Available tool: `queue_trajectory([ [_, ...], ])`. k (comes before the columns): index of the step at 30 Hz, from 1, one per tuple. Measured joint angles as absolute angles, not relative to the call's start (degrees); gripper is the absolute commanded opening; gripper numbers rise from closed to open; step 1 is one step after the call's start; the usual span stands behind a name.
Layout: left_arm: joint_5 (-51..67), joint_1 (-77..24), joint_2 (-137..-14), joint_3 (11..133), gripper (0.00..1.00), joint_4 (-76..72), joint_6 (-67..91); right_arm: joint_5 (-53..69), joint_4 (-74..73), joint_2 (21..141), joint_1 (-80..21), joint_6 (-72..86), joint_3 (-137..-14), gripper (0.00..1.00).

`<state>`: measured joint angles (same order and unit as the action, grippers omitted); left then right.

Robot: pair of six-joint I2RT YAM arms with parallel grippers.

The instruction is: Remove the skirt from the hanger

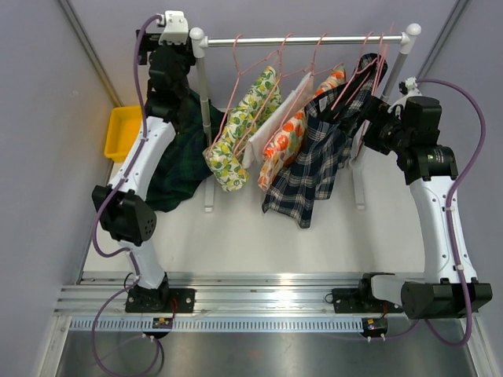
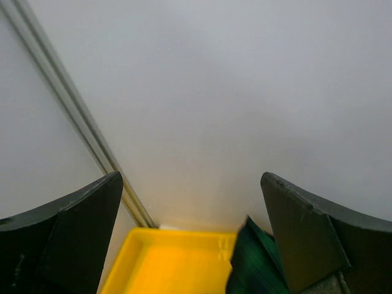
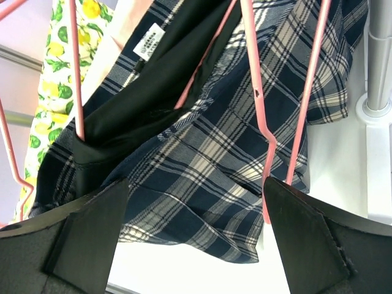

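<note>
A navy plaid skirt (image 1: 314,173) hangs from pink hangers (image 1: 357,67) at the right end of the rail (image 1: 299,39). My right gripper (image 1: 369,129) is open just right of it. In the right wrist view the gripper (image 3: 196,190) has its jaws wide apart, with the plaid skirt (image 3: 208,184) and a pink hanger wire (image 3: 263,122) between them, apart from the fingers. My left gripper (image 1: 167,86) is raised near the rail's left end. It is open (image 2: 191,184) and empty. A dark green plaid skirt (image 1: 177,165) lies on the table below it.
A lemon-print skirt (image 1: 236,133), a white garment (image 1: 271,126) and an orange floral one (image 1: 287,141) hang on pink hangers mid-rail. A yellow bin (image 1: 122,129) sits at the back left, under the left gripper (image 2: 177,263). A rack post (image 3: 376,61) stands right of the plaid skirt.
</note>
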<state>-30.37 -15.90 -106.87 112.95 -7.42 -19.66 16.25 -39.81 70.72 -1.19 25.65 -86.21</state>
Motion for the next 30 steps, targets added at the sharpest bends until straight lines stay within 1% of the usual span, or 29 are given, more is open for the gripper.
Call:
queue_trajectory([
  [5, -29.74, -13.93, -102.19, 107.98, 0.99, -16.86, -22.26, 16.88, -39.66, 70.72, -1.19, 25.93, -86.04, 0.99],
  [14, -27.55, -13.76, -101.89, 101.38, 0.99, -26.39, -27.44, 17.21, -39.72, 70.7, -1.19, 25.98, -85.43, 0.99],
  [18, -30.33, -13.63, -100.84, 95.61, 0.99, -32.21, -29.08, 17.23, -39.77, 70.7, -1.19, 25.96, -85.41, 0.99],
  [21, -33.23, -13.21, -97.43, 87.66, 0.99, -37.06, -30.39, 17.23, -40.14, 70.7, -1.19, 25.89, -85.41, 0.99],
  [24, -34.68, -12.29, -91.46, 78.63, 0.99, -40.93, -31.33, 17.32, -40.49, 70.76, -1.34, 25.91, -85.43, 0.99],
  [26, -34.92, -11.22, -88.07, 76.18, 0.99, -41.34, -30.74, 17.65, -40.56, 70.94, -1.65, 25.91, -85.47, 1.0],
  [30, -34.76, -8.67, -82.37, 75.09, 0.99, -42.85, -28.69, 17.67, -41.23, 71.55, -2.52, 25.87, -85.6, 0.99],
])
